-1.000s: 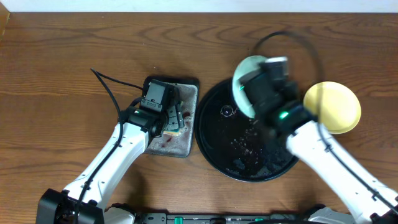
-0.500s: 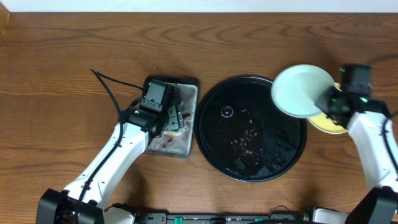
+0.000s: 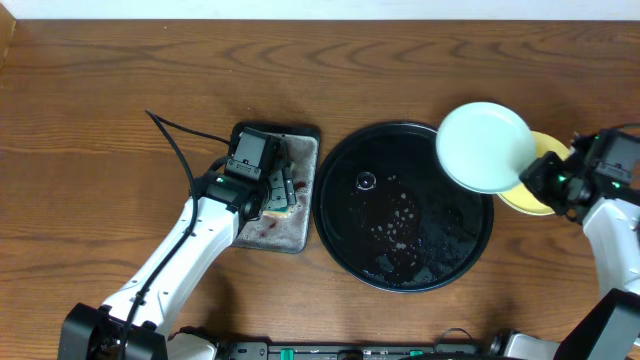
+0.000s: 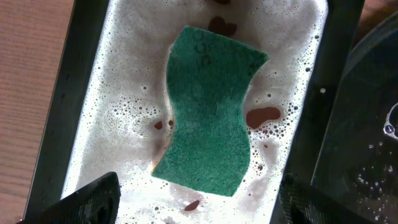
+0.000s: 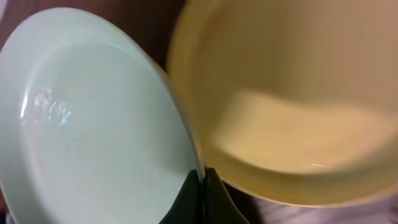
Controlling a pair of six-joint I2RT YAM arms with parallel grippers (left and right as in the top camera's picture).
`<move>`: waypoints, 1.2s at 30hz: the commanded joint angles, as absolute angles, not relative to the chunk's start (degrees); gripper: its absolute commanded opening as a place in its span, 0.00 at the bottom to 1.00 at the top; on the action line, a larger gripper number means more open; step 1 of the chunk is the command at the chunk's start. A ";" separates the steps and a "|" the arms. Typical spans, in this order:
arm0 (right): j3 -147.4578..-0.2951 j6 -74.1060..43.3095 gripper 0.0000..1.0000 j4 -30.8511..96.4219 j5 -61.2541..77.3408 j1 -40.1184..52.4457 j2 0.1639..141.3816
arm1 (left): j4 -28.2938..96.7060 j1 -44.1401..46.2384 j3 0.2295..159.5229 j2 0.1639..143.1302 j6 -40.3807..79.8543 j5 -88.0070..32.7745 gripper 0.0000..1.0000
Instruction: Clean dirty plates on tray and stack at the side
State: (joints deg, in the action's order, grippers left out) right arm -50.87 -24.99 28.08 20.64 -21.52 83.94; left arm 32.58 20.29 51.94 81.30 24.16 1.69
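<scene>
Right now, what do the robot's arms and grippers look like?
Both arms are white, tube-like links joined by black joints. The left arm has a thin black cable looping off near its wrist. The right arm has small green lights on its black wrist. The fingers are black.

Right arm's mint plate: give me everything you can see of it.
The mint plate is round, pale mint plastic with a shallow raised rim. It sits face up and glossy, with no red smear visible. The right gripper pinches its rim edge. From overhead it overlaps the tray rim and the yellow plate; contact unclear.
</scene>
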 commanded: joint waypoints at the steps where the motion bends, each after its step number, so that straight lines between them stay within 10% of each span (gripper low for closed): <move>1: -51.35 -19.90 0.01 27.31 21.78 -17.26 81.47 | 32.53 20.16 51.31 81.56 24.23 2.20 0.82; 25: -53.06 9.50 0.01 19.07 -57.76 31.44 74.48 | 32.51 20.16 51.31 81.58 24.23 2.17 0.82; 36: -53.04 21.61 0.01 11.77 -67.66 48.29 74.65 | 32.53 20.16 51.31 81.60 24.23 2.20 0.83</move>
